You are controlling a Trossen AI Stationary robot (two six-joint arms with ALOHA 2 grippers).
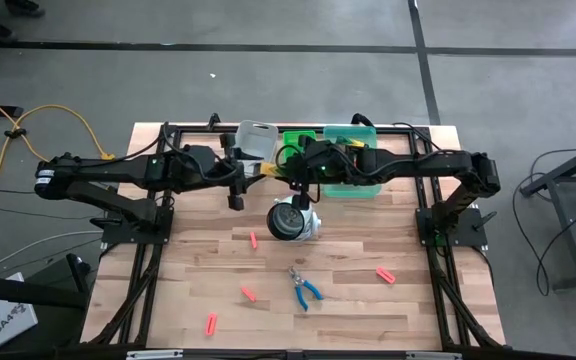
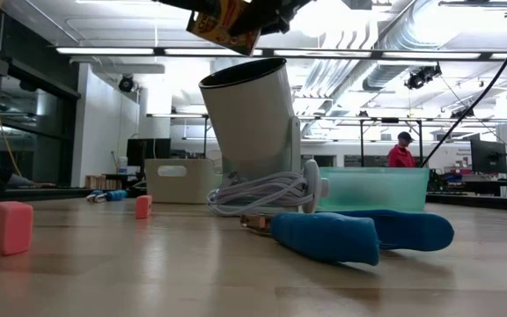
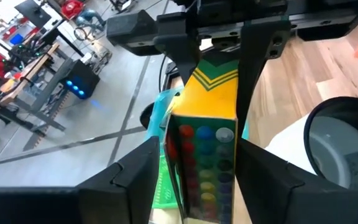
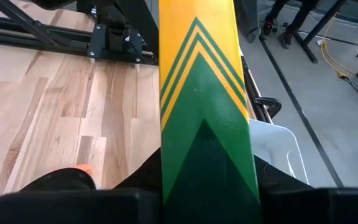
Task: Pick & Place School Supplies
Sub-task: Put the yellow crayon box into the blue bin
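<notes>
A green-and-yellow crayon box (image 3: 204, 143) hangs in the air in front of the bins, seen too in the high view (image 1: 268, 170) and low view (image 2: 227, 26). My right gripper (image 4: 207, 199) is shut on it. My left gripper (image 3: 201, 180) is open. Its fingers stand on either side of the box's other end, with narrow gaps showing. Blue-handled pliers (image 1: 305, 288) lie flat on the table toward the near edge. Several red-pink stubs (image 1: 253, 240) (image 1: 385, 273) (image 1: 211, 322) lie scattered around them. My right gripper pinches the crayon box between its two fingers (image 3: 257, 62) at the chevron-printed end (image 3: 213, 71). It comes roughly level from the table's right. The box (image 4: 201, 81) sticks out lengthwise past the fingers and is lifted clear of the table.
A round white object with a dark face (image 1: 290, 220) and its coiled cord stand just below the grippers. Grey (image 1: 256, 140), green (image 1: 298, 140) and teal (image 1: 353, 170) bins line the far edge. Black frame rails run along both table sides. A person in red (image 2: 400, 150) is far behind.
</notes>
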